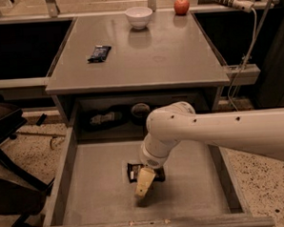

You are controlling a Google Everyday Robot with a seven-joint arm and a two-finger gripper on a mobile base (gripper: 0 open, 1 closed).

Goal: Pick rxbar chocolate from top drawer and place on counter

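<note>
rxbar chocolate (133, 172): dark, flat | top drawer (98, 184) floor | gripper (144, 183) over it
</note>
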